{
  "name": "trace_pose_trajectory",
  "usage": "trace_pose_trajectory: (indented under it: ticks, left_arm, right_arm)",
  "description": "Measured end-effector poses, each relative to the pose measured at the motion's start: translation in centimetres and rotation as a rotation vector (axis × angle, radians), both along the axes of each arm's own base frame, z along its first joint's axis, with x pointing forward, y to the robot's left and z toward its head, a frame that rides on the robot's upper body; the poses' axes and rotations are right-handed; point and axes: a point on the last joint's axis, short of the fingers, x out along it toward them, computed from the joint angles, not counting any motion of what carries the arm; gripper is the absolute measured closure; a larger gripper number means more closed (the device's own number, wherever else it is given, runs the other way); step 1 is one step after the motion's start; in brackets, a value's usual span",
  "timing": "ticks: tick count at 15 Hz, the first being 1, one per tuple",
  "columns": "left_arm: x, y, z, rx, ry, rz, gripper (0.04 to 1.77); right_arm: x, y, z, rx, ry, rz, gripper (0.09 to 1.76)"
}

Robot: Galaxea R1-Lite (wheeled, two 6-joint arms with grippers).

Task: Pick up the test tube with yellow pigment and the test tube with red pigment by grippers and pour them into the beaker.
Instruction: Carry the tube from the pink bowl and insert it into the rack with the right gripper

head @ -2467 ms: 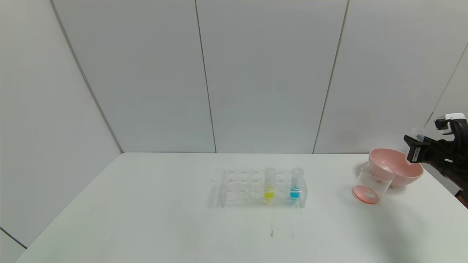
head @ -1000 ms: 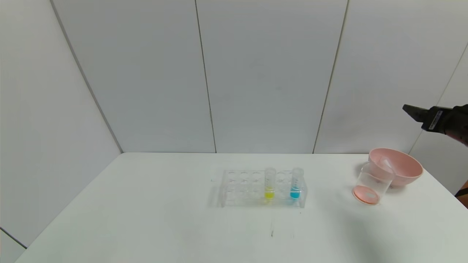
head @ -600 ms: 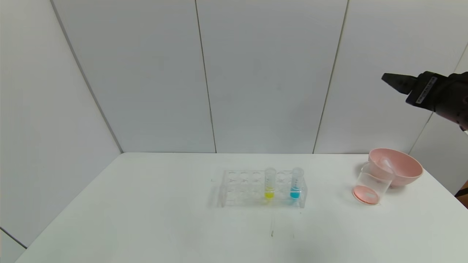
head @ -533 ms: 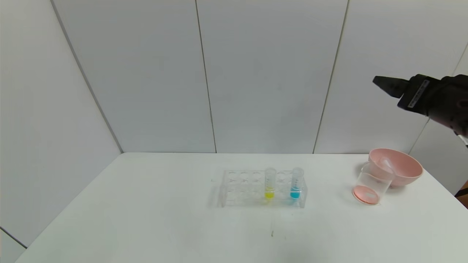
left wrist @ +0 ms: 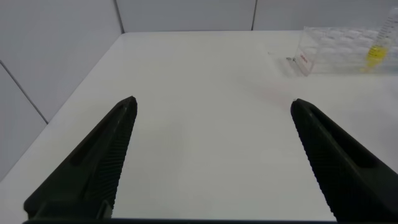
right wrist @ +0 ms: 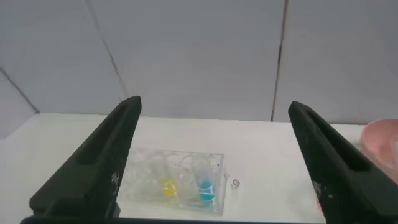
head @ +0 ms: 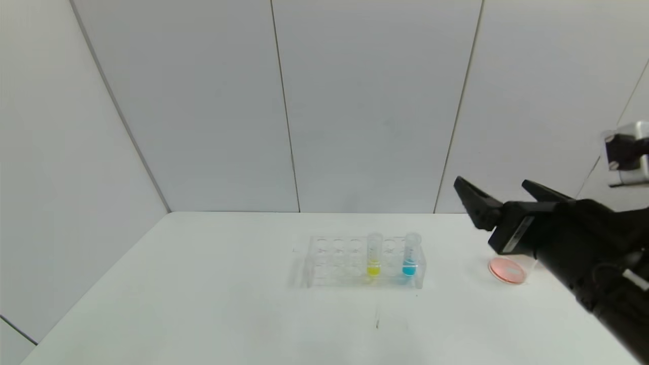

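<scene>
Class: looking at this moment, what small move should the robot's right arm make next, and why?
Probably carry the open right tool leftward and down toward the yellow tube, which stands upright in the rack. The beaker already holds red liquid, the yellow has not been poured, and the tool is empty.

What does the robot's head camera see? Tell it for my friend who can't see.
The right gripper hangs open above the table's right side, in front of a beaker with a red bottom. Mid-table, a clear rack holds a yellow tube and a blue tube.

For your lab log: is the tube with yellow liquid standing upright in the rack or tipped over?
Upright. The yellow tube stands vertically in a hole of the clear rack, liquid settled at its bottom.
</scene>
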Motion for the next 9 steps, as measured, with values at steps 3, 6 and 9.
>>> trace_pose_trajectory:
  ticks: [3,6,9]
  left_arm:
    - [0.0,0.0,0.0,0.0,0.0,0.0,0.05]
    - [0.0,0.0,0.0,0.0,0.0,0.0,0.05]
    - [0.0,0.0,0.0,0.0,0.0,0.0,0.05]
  right_arm:
    - [-1.8,2.5,-2.9,-0.071,-0.005,0.084,0.15]
    - [-2.5,4.8,-5.3,-0.131,0.042,0.129,0.15]
    - [-2.0,6.2,-7.0,-0.148,0.076,0.14,0.15]
